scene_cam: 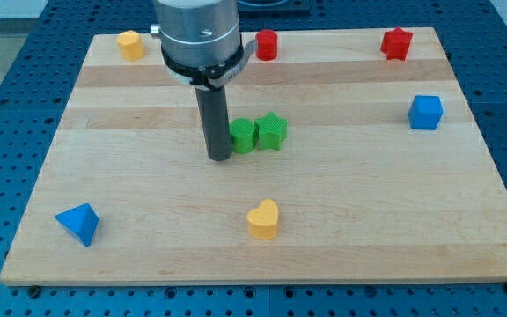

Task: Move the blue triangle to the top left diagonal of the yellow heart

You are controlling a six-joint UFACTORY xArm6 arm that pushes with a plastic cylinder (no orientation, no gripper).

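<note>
Wooden board on a blue perforated bench; the arm carried no pincer, only a straight dark rod, so there was nothing to spread or press together; my tip rested near the board's middle, just beside the view's left face of the green cylinder, though contact could not be told. The green star stood touching that cylinder on the view's right. The blue triangle, a solid, saturated-blue wedge with one lit upper face and darker sides, lay near the board's bottom-left corner, well apart from my tip; the yellow heart, lobes toward the view's top left, lay near the bottom edge, well to the triangle's right at about the same height. Along the top edge: a yellow block, a red cylinder, a red star; a blue cube at the view's right.
</note>
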